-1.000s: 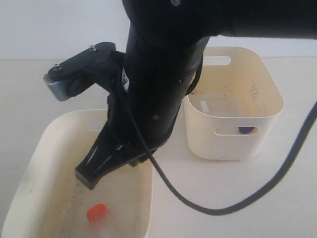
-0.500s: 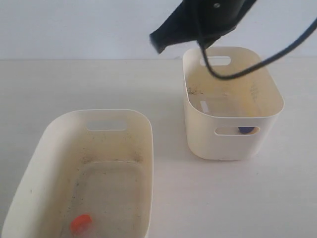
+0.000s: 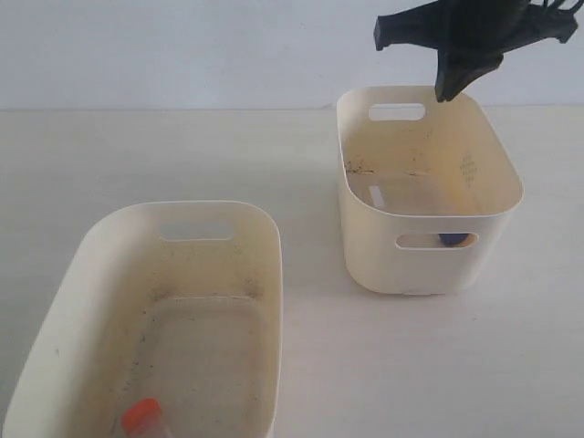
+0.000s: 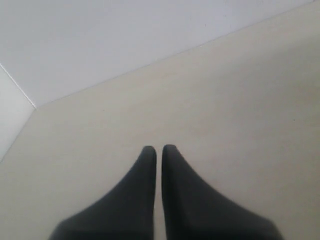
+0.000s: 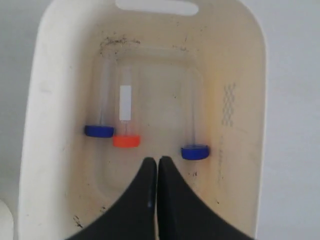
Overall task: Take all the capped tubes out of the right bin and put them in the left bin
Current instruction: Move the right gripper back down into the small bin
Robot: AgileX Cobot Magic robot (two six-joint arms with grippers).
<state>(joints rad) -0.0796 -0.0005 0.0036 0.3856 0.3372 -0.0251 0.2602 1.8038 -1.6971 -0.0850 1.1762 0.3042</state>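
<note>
Tubes to move: three capped tubes lie on their sides on the floor of the right bin (image 3: 415, 269). A blue-capped tube (image 5: 98, 131) lies just beside an orange-capped tube (image 5: 126, 141), perhaps touching it. A second blue-capped tube (image 5: 195, 152) lies apart from them, nearer the other wall.
Why they lie so: they rest loose on the flat floor with all caps toward the same end, so a pinch across the body from above looks workable.
Fourth tube: it has an orange cap and lies in the left bin (image 3: 210, 260) at the near end (image 3: 143, 415), partly cut off by the frame edge.
Bins: both stand upright on the tabletop (image 3: 411, 365), well apart. One blue cap (image 3: 452, 240) shows through the right bin's handle slot.
Right tool (image 5: 158, 161): it hangs above the right bin with its jaws pressed together and nothing between them. The tips point down between the orange cap and the lone blue one.
Reason for that pose: it is probably lining up a pick, and the jaws must spread before it goes down.
Left tool (image 4: 159, 149): closed and empty over bare tabletop, seemingly parked clear of the work.
Progress: one tube is in place and three are not yet moved.
Risk: the two neighbouring tubes could be nudged or caught together, so the lone blue one looks the easier pick.
</note>
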